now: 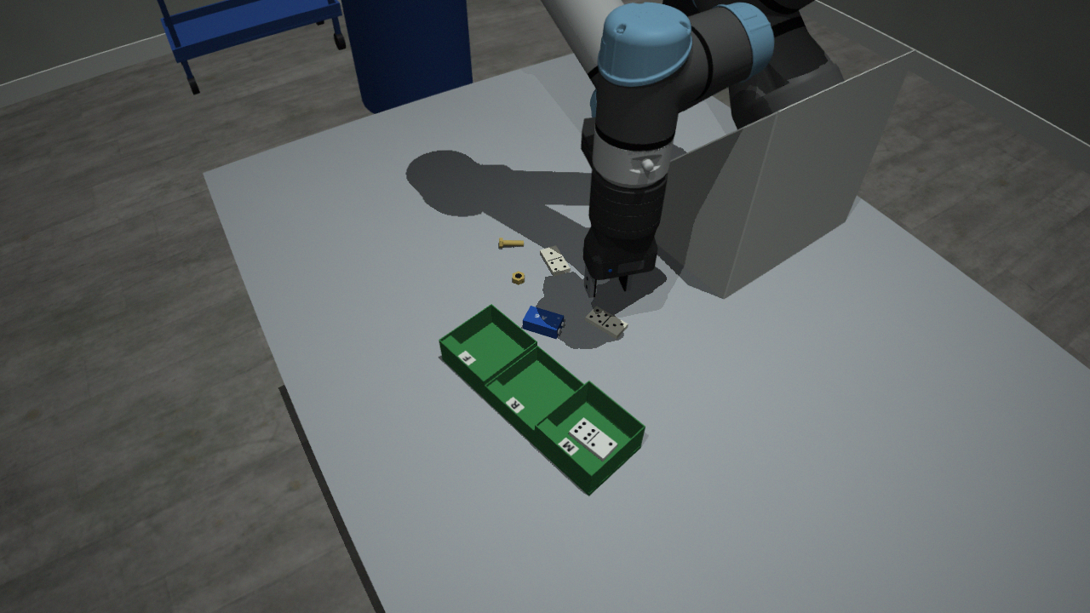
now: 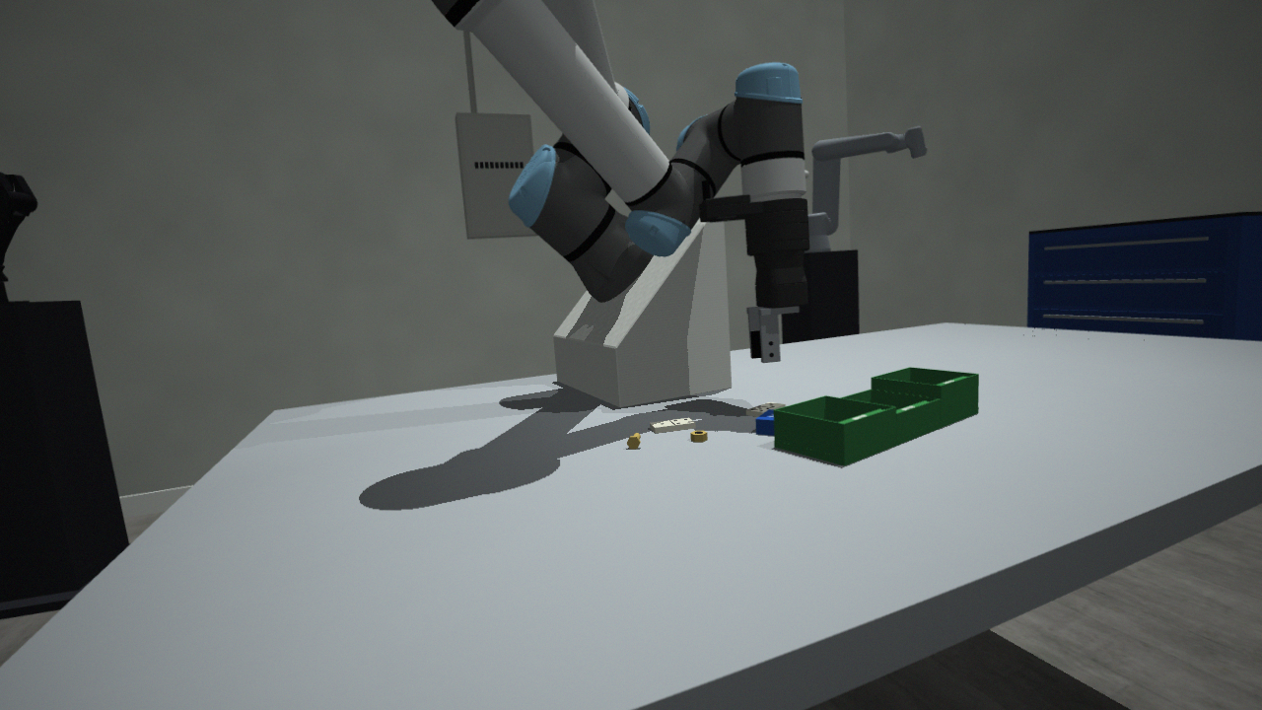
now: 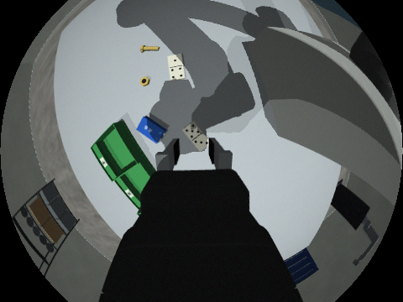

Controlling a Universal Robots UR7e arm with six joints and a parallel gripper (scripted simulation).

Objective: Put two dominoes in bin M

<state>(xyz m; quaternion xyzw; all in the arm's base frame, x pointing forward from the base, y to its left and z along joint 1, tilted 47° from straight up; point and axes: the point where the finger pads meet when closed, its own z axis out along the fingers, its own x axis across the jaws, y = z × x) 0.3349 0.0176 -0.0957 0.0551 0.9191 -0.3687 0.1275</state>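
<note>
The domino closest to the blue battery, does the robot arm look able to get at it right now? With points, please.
Probably yes: the gripper [image 1: 609, 289] [image 2: 765, 357] [image 3: 194, 146] hangs open above the table near that domino [image 1: 606, 321] [image 3: 196, 136], with nothing visible on top of it.

Robotics workshop or laboratory, the exact kind not certain. A jointed arm [image 1: 636, 106] [image 2: 564, 97] stands on a pedestal [image 1: 800, 174] [image 2: 657, 353] at a broad worktop [image 1: 762, 472] [image 2: 441, 600]. Surroundings include a second, grey robot arm [image 2: 826, 180], a blue drawer cabinet [image 2: 1138, 260] [image 3: 301, 267], a wheeled blue cart [image 1: 251, 29], a wall-mounted box [image 2: 494, 198] and plank-patterned flooring [image 1: 114, 305].
</note>
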